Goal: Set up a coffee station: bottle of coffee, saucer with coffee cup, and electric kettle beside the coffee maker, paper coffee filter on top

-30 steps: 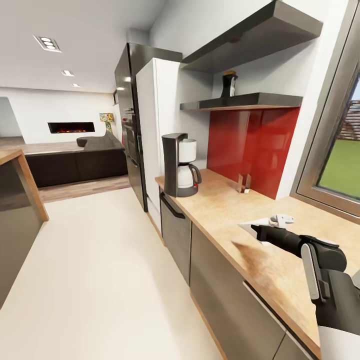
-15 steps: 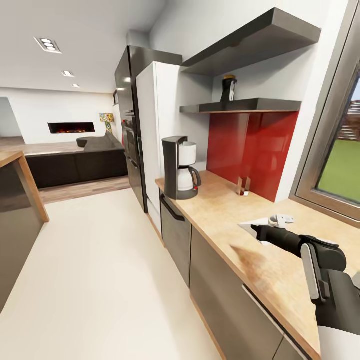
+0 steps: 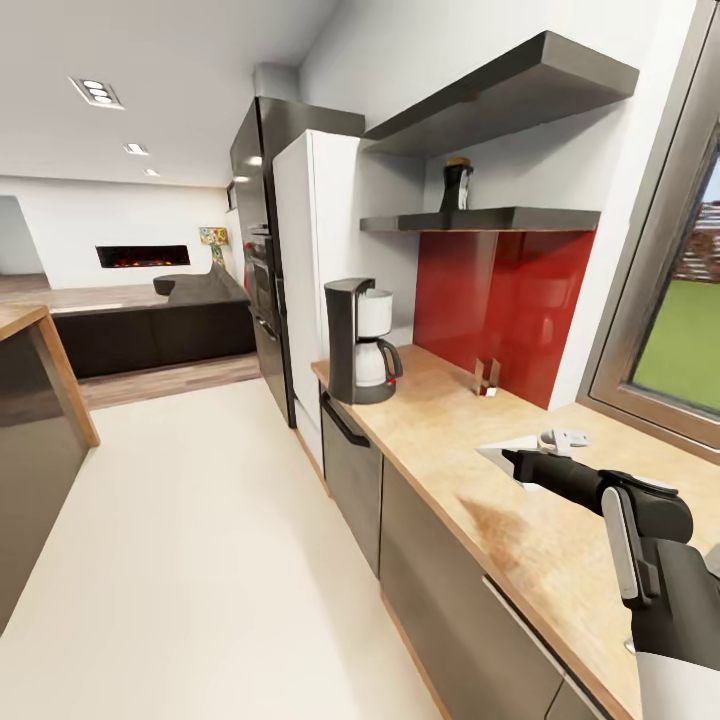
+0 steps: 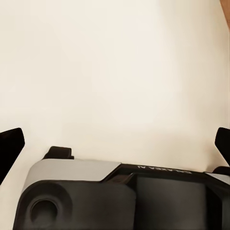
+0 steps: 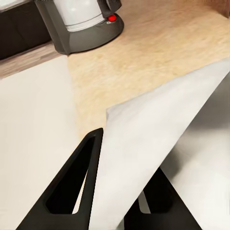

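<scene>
the right gripper's fingers (image 5: 91,158) are clenched on the paper coffee filter (image 5: 158,129), the white sheet pinched between the two black prongs and fanning out past their tips. in the head view the right gripper (image 3: 515,462) hovers over the countertop (image 3: 450,430) with the filter's white edge showing at its tip. the left gripper (image 4: 115,143) hangs over bare pale floor (image 4: 105,62), its two dark fingertips spread wide at the frame's edges, released and holding nothing.

largest first: the countertop runs long along the wall, its axis leading from the right arm toward the tall fridge (image 3: 315,260). above it the kitchen shelf (image 3: 490,217) carries the bottle of coffee (image 3: 457,185), upright near the shelf's inner end and not yet brought down. the coffee maker (image 3: 358,340) stands upright at the far end of the worktop, beside the fridge; its base and red switch show ahead of the fingers in the right wrist view. the small white piece by the gripper is part of my own right wrist.

the relation that matters: the coffee maker lies well apart from the held filter, straight ahead along the counter's length, and its top sits higher than the gripper. the right arm is the nearer one and already has the filter, so i judge the next move to be a carry forward and up.
</scene>
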